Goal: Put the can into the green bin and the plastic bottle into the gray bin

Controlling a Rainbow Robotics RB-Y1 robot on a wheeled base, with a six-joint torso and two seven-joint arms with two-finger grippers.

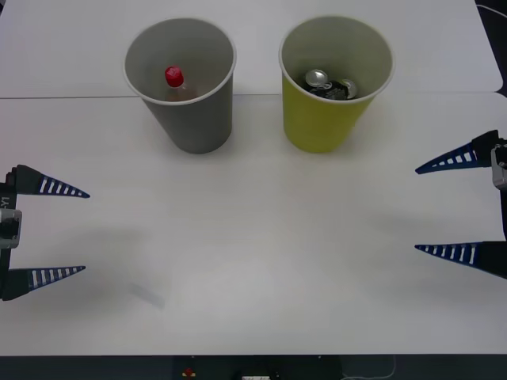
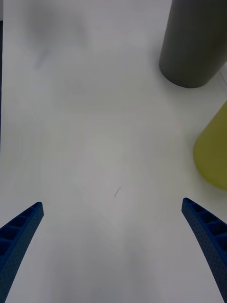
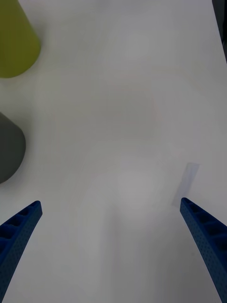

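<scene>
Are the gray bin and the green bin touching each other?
Apart. In the front view, a strip of white table shows between the gray bin and the green bin, from rims down to bases.

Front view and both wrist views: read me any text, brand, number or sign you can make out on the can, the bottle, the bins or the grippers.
Very little can be read.
The can, lying in the green bin: its markings are too small to read.
The plastic bottle in the gray bin: no label legible.
Both bins: plain outer walls, no print.
Left gripper and right gripper, both open over the table: white rib marks, and small lettering on the left one's black body, with what looks like an "L".
</scene>
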